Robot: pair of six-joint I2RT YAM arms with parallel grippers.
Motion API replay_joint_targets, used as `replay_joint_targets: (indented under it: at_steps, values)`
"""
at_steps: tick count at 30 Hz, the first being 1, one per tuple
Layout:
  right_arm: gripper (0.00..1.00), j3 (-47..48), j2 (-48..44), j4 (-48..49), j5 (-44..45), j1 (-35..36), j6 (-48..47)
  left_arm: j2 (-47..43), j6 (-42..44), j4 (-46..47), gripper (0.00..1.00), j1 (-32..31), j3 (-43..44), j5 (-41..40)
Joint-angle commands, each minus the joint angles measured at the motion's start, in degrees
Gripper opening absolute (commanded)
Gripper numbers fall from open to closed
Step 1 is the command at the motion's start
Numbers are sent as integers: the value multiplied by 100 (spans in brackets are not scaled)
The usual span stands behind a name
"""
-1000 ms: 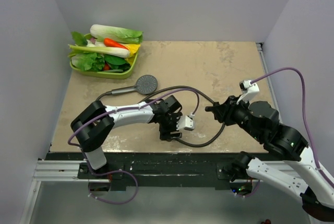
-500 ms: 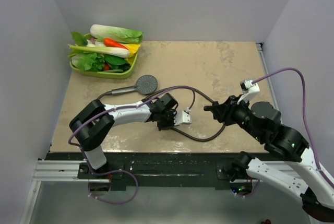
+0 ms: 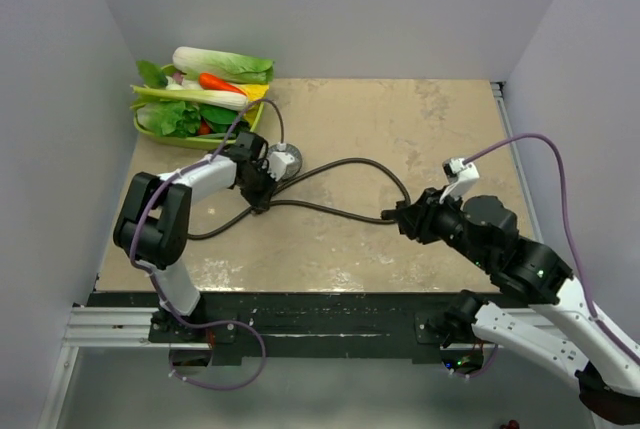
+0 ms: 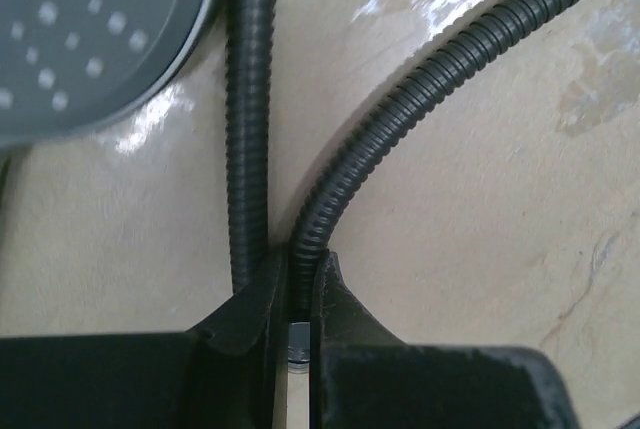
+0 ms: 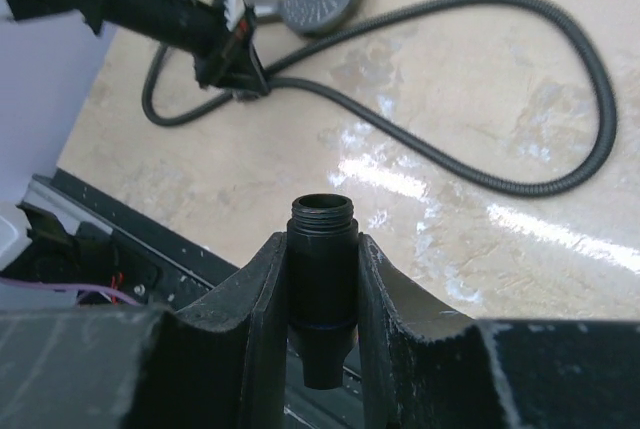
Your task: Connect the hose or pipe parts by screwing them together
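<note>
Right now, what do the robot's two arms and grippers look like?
The left arm and right arm have white shells with black joints, each trailing a purple cable. The left gripper and right gripper are matte black, with two flat fingers and a small white camera box behind.

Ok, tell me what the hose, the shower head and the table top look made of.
Hose: dark corrugated metal or plastic, tight ribs, dull sheen. Shower head: probably grey moulded plastic, matte face dotted with pale nozzles. Table top: beige stone-look surface, perhaps laminate, mottled and glossy with glare.
</note>
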Motion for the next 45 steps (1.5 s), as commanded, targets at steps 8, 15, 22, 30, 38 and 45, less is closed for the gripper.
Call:
replay_joint_targets:
  at_steps: [8,15,22,30,38,45]
  values:
    - [0,-2256,814,2020,-716,-16,636,-312,-1206,-992,0,505,205,1816]
    - [0,-2039,2562,3110,-241,-7,486,-549,-1461,-896,0,57,-137,2072]
    - [0,-1721,3716,3419,356,-7,451,-471,-1409,-738,0,-348,-287,2064]
    - [0,-1213,4630,3436,1016,-120,109,-646,-1137,-877,0,-199,-410,2011]
    - [0,-239,5870,3735,929,-525,-410,-1322,-451,-1475,0,179,-603,1914]
    - [0,608,6749,3840,375,-534,-349,-1060,-477,-1143,0,-890,-507,2107]
